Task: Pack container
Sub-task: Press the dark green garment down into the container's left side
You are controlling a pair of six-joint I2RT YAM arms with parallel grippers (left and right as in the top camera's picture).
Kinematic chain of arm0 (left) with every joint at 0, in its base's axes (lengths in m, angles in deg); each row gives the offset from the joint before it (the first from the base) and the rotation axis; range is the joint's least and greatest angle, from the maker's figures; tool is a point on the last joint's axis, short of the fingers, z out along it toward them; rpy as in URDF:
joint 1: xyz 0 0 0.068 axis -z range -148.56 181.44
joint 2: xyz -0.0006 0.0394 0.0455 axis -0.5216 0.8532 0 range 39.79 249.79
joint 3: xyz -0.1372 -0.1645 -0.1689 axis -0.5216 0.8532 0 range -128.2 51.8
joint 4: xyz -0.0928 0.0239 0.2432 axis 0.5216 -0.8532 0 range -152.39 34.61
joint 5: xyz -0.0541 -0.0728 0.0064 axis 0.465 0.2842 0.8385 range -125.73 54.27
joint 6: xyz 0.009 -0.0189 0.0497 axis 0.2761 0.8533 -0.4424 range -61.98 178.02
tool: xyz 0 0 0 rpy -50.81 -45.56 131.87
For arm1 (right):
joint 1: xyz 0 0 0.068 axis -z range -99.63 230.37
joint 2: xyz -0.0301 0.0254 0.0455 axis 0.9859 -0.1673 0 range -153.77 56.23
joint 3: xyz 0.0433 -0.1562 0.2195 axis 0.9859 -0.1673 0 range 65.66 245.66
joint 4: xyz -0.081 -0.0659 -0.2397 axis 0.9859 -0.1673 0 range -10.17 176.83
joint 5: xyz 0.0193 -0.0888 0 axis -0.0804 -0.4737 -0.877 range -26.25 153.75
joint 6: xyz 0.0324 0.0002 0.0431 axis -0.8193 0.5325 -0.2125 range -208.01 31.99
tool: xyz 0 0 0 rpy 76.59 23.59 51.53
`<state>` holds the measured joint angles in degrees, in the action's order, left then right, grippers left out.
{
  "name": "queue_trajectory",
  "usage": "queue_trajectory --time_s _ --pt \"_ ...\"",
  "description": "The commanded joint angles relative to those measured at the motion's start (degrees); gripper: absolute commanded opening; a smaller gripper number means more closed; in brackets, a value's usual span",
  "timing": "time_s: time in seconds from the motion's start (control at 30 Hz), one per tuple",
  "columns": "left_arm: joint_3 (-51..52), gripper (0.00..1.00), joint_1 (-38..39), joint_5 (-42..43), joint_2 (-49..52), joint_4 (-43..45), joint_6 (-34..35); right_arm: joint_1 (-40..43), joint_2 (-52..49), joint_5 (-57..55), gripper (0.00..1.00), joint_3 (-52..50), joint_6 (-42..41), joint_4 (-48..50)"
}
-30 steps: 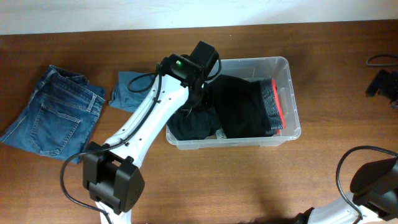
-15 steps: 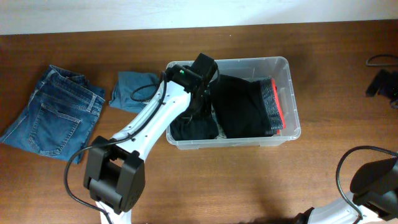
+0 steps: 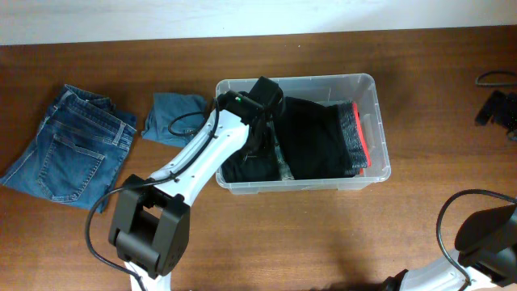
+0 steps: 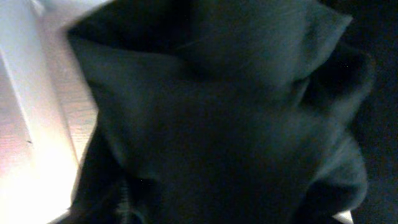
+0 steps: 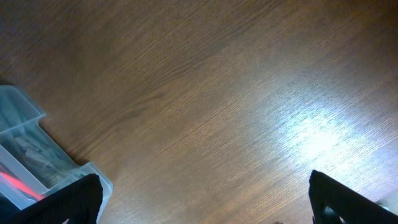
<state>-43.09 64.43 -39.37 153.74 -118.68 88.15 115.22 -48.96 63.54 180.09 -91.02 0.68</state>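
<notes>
The clear container (image 3: pixel 370 85) stands at the table's middle. A black garment with a grey and red band (image 3: pixel 323 145) fills its right part. A second dark garment (image 3: pixel 242 166) is bunched in its left part. My left gripper (image 3: pixel 263 125) reaches down into the left part, right over that dark garment (image 4: pixel 211 124). Cloth fills the left wrist view and hides the fingers. My right gripper (image 5: pixel 205 199) hovers open over bare wood beside a corner of the container (image 5: pixel 25 149), nothing between its fingers (image 5: pixel 348 199).
Folded blue jeans (image 3: pixel 69 153) lie at the far left. A smaller teal garment (image 3: pixel 174 117) lies just left of the container. My right gripper with its cable (image 3: pixel 501 109) hovers at the right edge. The right arm's elbow (image 3: pixel 485 234) is at the lower right.
The left arm's wrist has dropped lower into the container's left part, a little toward the front. The right arm has not moved.
</notes>
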Motion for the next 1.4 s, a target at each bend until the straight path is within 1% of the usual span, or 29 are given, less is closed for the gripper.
queue_trajectory --time_s 0.0,0.03,0.13,0.17,0.2,0.63,0.73,0.83,0.9,0.97,1.03,1.23,1.27,1.3,1.37 --pt "1.01 0.81 -0.04 -2.25 0.85 -0.11 0.07 0.04 0.66 -0.50 0.98 0.96 -0.46 0.00" --pt "1.01 0.85 -0.02 -2.71 0.83 0.00 0.04 0.04 0.66 -0.50 0.98 0.96 -0.46 -0.02" --pt "0.59 0.87 -0.04 -4.13 0.79 0.13 0.02 0.04 0.66 -0.50 0.98 0.96 -0.46 0.00" --pt "0.13 0.92 -0.04 -4.57 0.79 0.13 0.02 0.04 0.66 -0.48 0.98 0.96 -0.46 -0.02" --pt "-0.37 0.93 -0.02 -4.81 0.79 0.09 0.02 0.04 0.66 -0.48 0.98 0.96 -0.46 -0.02" --pt "-5.49 0.93 -0.02 -4.79 0.79 -0.35 -0.20 0.04 0.66 -0.48 0.98 0.96 -0.46 -0.02" --pt "-5.55 0.89 -0.02 -4.79 0.79 -0.44 -0.20 0.04 0.66 -0.50 0.98 0.96 -0.46 -0.02" --pt "-5.55 0.64 -0.02 -4.79 0.79 -0.66 -0.20 0.04 0.66 -0.48 0.98 0.96 -0.46 -0.02" --pt "-5.55 0.41 -0.02 -4.79 0.81 -0.79 -0.20 0.04 0.66 -0.50 0.98 0.96 -0.46 -0.02" --pt "-5.53 0.23 -0.02 -4.79 0.81 -0.85 -0.20 0.04 0.66 -0.50 0.98 0.96 -0.46 0.00" --pt "-5.46 0.19 -0.02 -4.81 0.87 -0.83 -0.20 0.04 0.66 -0.50 0.98 0.96 -0.46 -0.02" --pt "-5.44 0.19 -0.02 -4.79 3.30 -1.29 -0.17 0.04 0.66 -0.50 0.98 0.96 -0.46 -0.02" --pt "-5.44 0.19 -0.02 -4.79 4.09 -1.88 -0.17 0.04 0.66 -0.48 0.98 0.96 -0.46 -0.02" --pt "-5.44 0.28 -0.02 -4.76 4.24 -2.12 -0.20 0.04 0.66 -0.50 0.98 0.96 -0.46 -0.02" --pt "-5.44 0.87 -0.02 -4.76 4.35 -2.54 -0.20 0.04 0.66 -0.50 0.98 0.96 -0.46 0.00"
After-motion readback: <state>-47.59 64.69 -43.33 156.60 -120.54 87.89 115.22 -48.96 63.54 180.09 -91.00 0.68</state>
